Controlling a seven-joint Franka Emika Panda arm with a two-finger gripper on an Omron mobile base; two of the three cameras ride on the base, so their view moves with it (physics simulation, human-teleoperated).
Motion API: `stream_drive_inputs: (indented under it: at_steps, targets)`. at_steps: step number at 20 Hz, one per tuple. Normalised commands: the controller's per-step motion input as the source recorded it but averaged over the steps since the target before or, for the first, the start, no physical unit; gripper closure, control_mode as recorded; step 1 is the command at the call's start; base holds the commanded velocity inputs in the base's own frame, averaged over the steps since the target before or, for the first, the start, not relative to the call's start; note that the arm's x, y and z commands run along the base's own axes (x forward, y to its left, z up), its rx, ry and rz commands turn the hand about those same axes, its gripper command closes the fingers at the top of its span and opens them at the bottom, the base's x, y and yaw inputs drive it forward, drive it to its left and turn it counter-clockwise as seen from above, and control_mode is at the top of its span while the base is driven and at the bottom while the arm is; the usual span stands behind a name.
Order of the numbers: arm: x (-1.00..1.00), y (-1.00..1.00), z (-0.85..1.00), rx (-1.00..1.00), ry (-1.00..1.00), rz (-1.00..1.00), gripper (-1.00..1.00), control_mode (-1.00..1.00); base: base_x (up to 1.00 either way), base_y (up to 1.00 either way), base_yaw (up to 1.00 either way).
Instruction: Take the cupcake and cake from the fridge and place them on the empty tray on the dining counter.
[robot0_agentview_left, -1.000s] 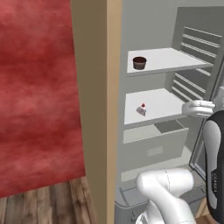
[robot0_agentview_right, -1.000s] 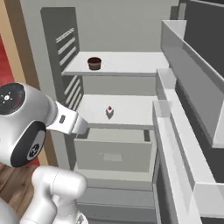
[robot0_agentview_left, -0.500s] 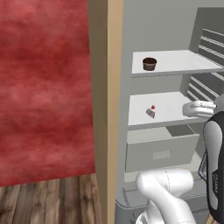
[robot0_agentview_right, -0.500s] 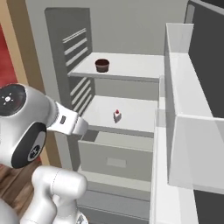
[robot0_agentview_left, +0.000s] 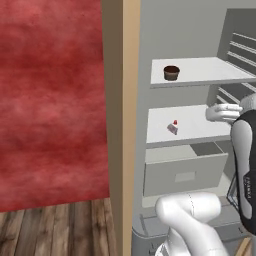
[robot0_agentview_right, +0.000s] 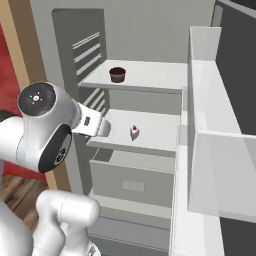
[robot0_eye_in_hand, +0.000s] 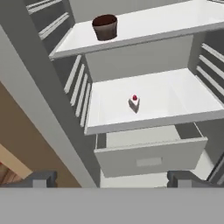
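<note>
A mottled red wall (robot0_agentview_left: 50, 100) fills the left side of the left base view, above a strip of brown wooden plank floor (robot0_agentview_left: 55, 230). Just right of it stands a tan wooden upright panel (robot0_agentview_left: 121, 115), and beyond that the tall grey fridge (robot0_agentview_left: 185, 30) stands open, showing its white interior.

Inside, on the upper white shelf (robot0_agentview_left: 210, 70), the small round dark-brown cupcake in its brown wrapper (robot0_agentview_left: 171, 73) stands upright near the shelf's left front corner; the hand view shows it close to the shelf's front edge (robot0_eye_in_hand: 105, 27). On the lower white shelf (robot0_agentview_left: 200, 125), the tiny pale wedge of cake with a red dot on top (robot0_agentview_left: 173, 127) sits towards the left and near the front edge; the right base view has it (robot0_agentview_right: 134, 132) close to that edge as well. Below it, the grey drawer (robot0_agentview_left: 182, 172) is pulled partly out, its top open.

The white arm reaches up at the right of the left base view. The tool (robot0_eye_in_hand: 112, 178) is released, its two dark tips spread wide with nothing between them, pointing at the shelves from in front of the drawer and well apart from both the cupcake and the cake.

At the far right of the right base view, the white door bins (robot0_agentview_right: 210, 125) of the opened fridge door stand in a column.
</note>
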Motion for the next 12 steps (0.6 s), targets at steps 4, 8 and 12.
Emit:
stream_drive_inputs:
  at_steps: [4, 8, 12]
  targets:
    - [0.27, 0.03, 0.81, -0.04, 0.0, 0.21, -1.0, -1.0, 0.0, 0.0, 0.0]
    - [0.35, 0.02, 0.62, -0.16, 0.0, 0.2, -1.0, -1.0, 0.0, 0.0, 0.0]
    - [0.53, 0.0, 0.32, -0.19, 0.0, 0.18, -1.0, -1.0, 0.0, 0.0, 0.0]
